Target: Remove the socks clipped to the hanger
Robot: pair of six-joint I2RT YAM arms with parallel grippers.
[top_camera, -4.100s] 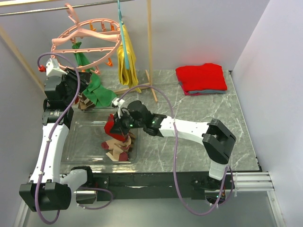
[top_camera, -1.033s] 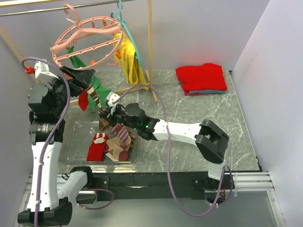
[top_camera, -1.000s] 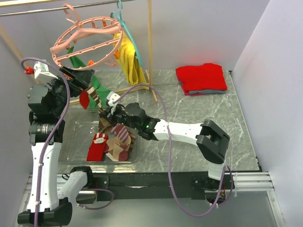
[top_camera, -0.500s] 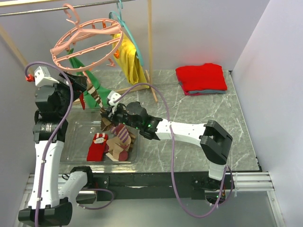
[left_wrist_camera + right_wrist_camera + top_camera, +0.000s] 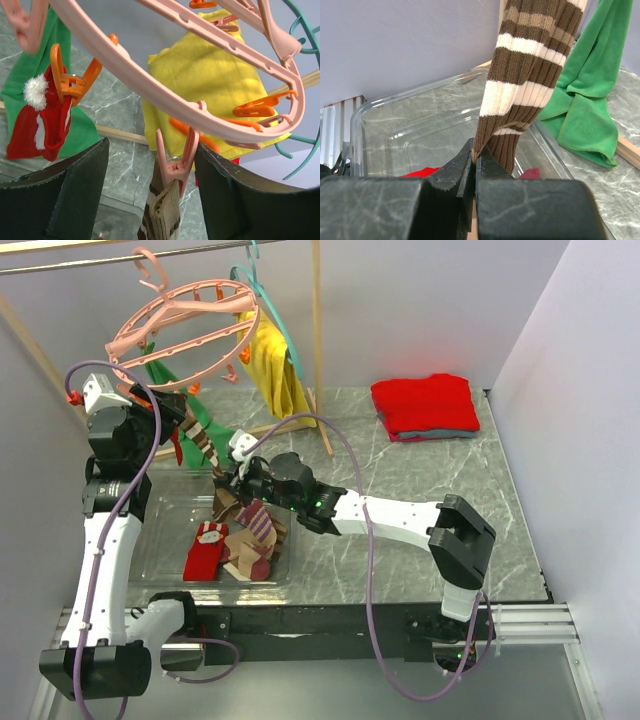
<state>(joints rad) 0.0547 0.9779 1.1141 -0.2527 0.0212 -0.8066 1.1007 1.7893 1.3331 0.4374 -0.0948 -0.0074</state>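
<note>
The counter (image 5: 420, 450) lies mostly bare to the right of my right jaws, out to the folded red cloth (image 5: 425, 405) near the back edge. The hanger (image 5: 186, 304) hangs tilted above my left jaws, its rim crossing just over their gap; four seconds ago it sat flatter. The clear bin (image 5: 160, 525) sits below both sets of jaws, with my right jaws over its far rim. My left arm (image 5: 105, 530) has swung in since a second ago, so its wrist is closer under the ring.

The yellow garment (image 5: 210, 75) hangs behind the left jaws, and the green cloth (image 5: 590, 100) is just beyond the right jaws. The red sock (image 5: 203, 550) that my right jaws held four seconds ago now lies in the bin beside a heap of other socks (image 5: 255, 535).

The brown-striped sock (image 5: 530, 65) hangs from a pink clip (image 5: 176, 160) in the gap of my left jaws. Those jaws are spread wide and touch nothing, with room on both sides of the clip. My right jaws are pinched tight on that sock's lower end. Left of the left jaws, an orange clip (image 5: 70, 75) holds a red sock with a white pompom (image 5: 42, 120).
</note>
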